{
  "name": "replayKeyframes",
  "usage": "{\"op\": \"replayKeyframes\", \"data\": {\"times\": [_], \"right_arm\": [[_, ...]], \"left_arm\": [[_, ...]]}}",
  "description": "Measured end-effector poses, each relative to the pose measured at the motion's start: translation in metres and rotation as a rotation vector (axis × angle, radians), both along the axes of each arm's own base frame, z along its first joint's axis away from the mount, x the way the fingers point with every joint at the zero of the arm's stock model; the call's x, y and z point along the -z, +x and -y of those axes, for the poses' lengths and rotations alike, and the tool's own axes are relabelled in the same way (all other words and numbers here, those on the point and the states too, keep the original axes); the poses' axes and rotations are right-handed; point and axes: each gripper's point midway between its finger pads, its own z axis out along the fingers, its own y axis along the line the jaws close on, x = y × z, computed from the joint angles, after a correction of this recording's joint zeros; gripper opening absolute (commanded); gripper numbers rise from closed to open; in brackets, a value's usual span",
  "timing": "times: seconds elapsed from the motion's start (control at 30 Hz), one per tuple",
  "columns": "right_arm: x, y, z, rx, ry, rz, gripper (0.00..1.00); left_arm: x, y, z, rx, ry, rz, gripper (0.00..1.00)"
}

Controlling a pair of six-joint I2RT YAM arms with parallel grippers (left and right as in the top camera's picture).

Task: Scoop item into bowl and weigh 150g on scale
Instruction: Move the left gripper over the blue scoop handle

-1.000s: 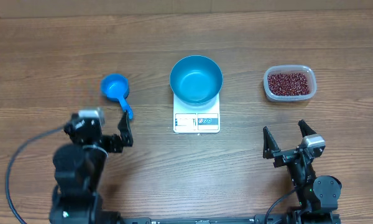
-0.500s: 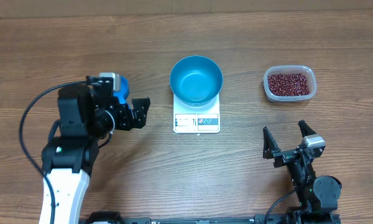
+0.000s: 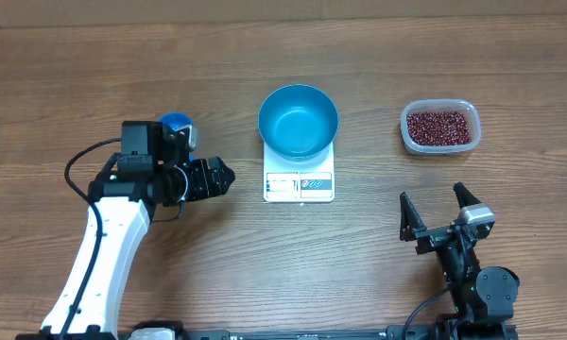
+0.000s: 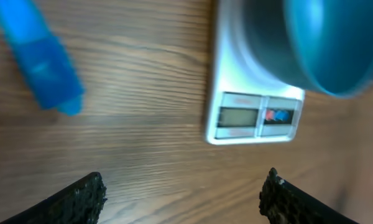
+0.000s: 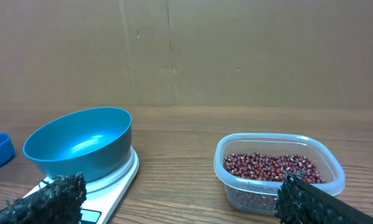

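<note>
The bright-blue bowl stands on the white scale, whose display faces the front edge. It holds nothing that I can see. The beans fill a clear tub at the right. My left gripper hovers low over bare wood just left of the scale, open, with nothing between its fingers. In the left wrist view the scale, the bowl and the blue scoop's handle lie ahead of the left gripper. My right gripper rests open near the front; ahead of the right gripper are the bowl and the beans.
The small blue scoop lies left of the scale, largely covered by my left arm in the overhead view. The clear plastic tub stands right of the scale. A brown board wall rises behind the table.
My left arm has come down beside the scoop and turned its gripper toward the scale. Its jaws have narrowed slightly. The right arm has not moved.
</note>
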Motion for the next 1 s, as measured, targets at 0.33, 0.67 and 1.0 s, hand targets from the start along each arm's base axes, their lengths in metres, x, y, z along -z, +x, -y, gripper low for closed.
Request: {"op": "replayKeyframes", "data": {"times": [0.33,0.67,1.0], "right_arm": [[0.000,0.000,0.000,0.000,0.001,0.001,1.00],[0.000,0.000,0.000,0.000,0.001,0.000,1.00],[0.000,0.000,0.000,0.000,0.000,0.000,1.00]], "left_arm": [[0.006,0.013,-0.033,-0.282,0.078,-0.038,0.78],[0.020,0.032,-0.068,-0.368,0.032,-0.041,0.76],[0.054,0.047,-0.059,-0.269,-0.061,-0.074,0.74]]}}
